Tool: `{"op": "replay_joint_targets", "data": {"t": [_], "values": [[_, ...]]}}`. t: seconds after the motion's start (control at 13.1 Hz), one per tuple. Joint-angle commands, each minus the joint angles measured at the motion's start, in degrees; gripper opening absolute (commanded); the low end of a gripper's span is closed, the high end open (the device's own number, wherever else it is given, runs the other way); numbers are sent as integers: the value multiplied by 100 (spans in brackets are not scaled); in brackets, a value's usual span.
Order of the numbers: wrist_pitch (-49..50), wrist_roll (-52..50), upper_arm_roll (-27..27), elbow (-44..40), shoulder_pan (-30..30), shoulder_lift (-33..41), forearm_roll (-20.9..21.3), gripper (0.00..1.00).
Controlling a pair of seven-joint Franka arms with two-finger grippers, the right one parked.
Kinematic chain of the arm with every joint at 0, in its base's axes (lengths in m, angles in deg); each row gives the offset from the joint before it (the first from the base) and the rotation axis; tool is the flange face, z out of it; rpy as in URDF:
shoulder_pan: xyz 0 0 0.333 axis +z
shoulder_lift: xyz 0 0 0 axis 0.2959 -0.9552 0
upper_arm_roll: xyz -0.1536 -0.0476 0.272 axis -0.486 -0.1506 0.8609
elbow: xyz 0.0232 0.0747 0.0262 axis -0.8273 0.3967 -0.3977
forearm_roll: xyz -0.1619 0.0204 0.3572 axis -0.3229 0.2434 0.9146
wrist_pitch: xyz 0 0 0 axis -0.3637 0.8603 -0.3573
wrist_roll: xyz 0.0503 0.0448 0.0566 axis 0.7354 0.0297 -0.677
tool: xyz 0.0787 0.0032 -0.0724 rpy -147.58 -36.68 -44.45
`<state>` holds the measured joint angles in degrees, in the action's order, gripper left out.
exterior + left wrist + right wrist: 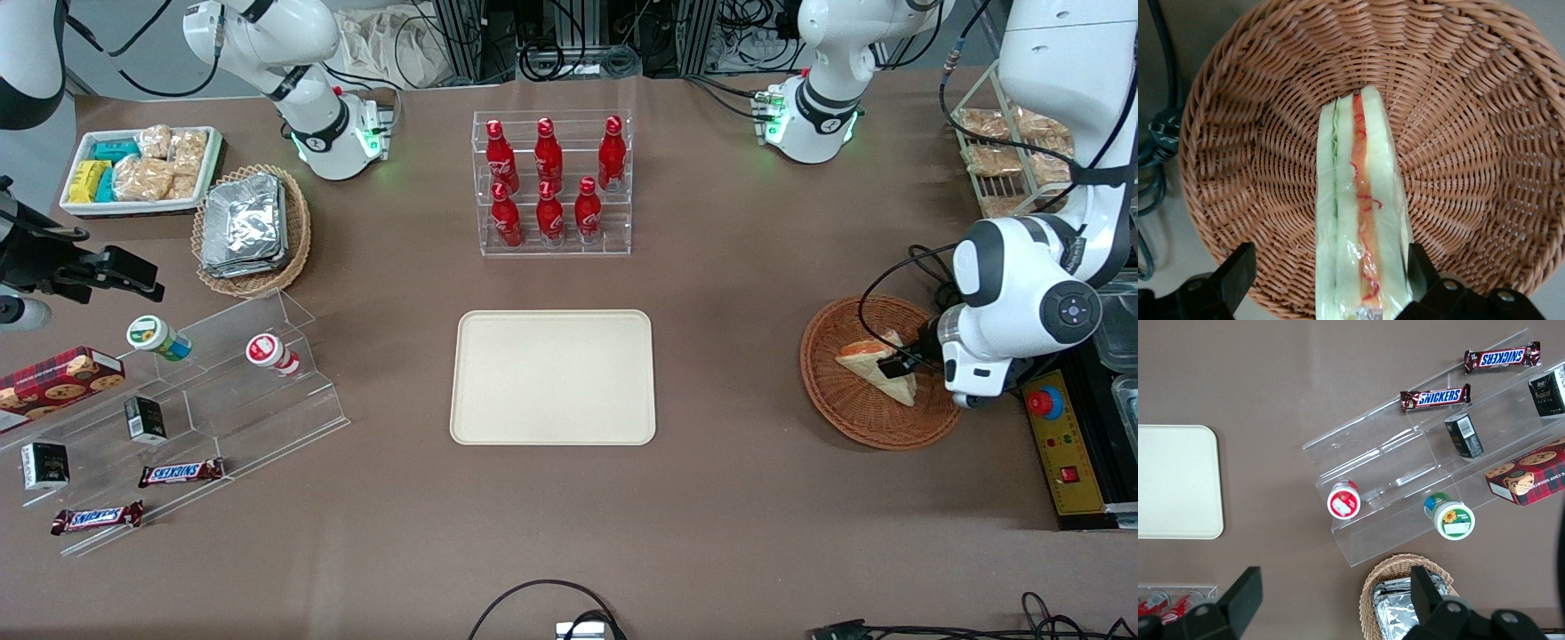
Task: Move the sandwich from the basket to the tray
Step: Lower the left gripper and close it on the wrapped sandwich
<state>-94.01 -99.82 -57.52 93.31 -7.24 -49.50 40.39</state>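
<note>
On the brown table, the basket (876, 413) holds a plastic-wrapped sandwich (1361, 220); claw (1328, 280) astride.

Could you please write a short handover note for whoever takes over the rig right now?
Left hand: over the basket, fingers open, one on each side of the sandwich; one finger touches the wrap, the other is apart from it, so no grip yet.
Sandwich: in the basket, standing on edge.
Tray: mid-table, nothing on it.
Done: approach to the sandwich.
Left: close on the sandwich, lift it, carry it to the tray, release.
</note>
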Motion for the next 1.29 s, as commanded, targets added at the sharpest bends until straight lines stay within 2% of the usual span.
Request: {"op": "replay_joint_targets", "data": {"t": [0.0,0.08,0.15,0.23,0.3,0.53,0.84,1.07,1.22], "values": [[-404,-478,-40,141,-73,-129,-37,100],[-440,-540,-40,63,-126,-252,-37,87],[-457,-540,-40,-17,-205,-323,-28,46],[-492,-549,-40,-35,-232,-341,-45,26],[-501,-532,-40,-26,-293,-332,-2,0],[-362,-339,-40,-35,-338,-219,51,0],[1016,101,-66,-744,-364,177,51,0],[2228,110,-530,-1850,-364,239,51,0],[2652,119,-1092,-2467,-373,160,51,0]]}}
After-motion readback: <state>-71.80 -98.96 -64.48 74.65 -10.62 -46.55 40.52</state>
